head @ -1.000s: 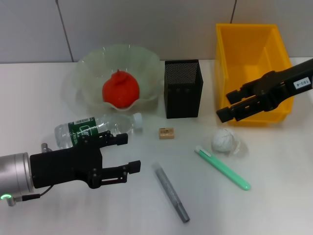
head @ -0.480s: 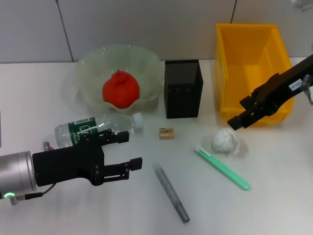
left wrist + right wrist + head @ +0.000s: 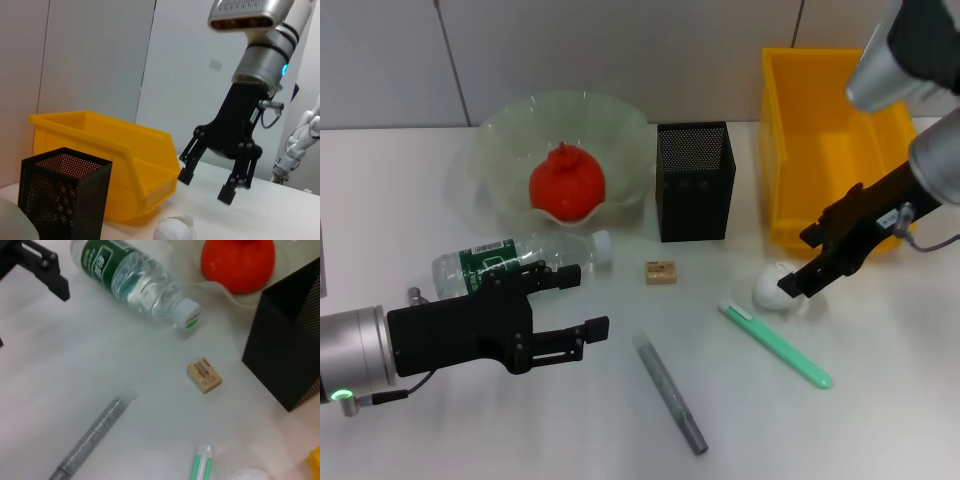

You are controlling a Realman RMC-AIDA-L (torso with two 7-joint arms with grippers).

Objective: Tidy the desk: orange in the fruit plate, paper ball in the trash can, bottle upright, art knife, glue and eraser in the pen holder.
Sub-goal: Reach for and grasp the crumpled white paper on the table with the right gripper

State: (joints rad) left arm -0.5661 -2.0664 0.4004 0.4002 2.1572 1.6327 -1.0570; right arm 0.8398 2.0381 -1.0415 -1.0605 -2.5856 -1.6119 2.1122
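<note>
The right pincer [image 3: 807,260], fingers spread, is hanging just above the paper ball [image 3: 776,288], which is lying on the tabletop [image 3: 880,400] near the trash can [image 3: 790,150], to the pincer's near-left.

One orange [image 3: 566,181], one bottle [image 3: 516,262]

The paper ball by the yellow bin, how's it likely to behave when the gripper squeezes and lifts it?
The paper ball is a crumpled wad, so it probably compresses rather than resisting the open right gripper above it. It looks light for its size and may skid across the smooth table if nudged. Its irregular creases should make it unlikely to roll far.
</note>
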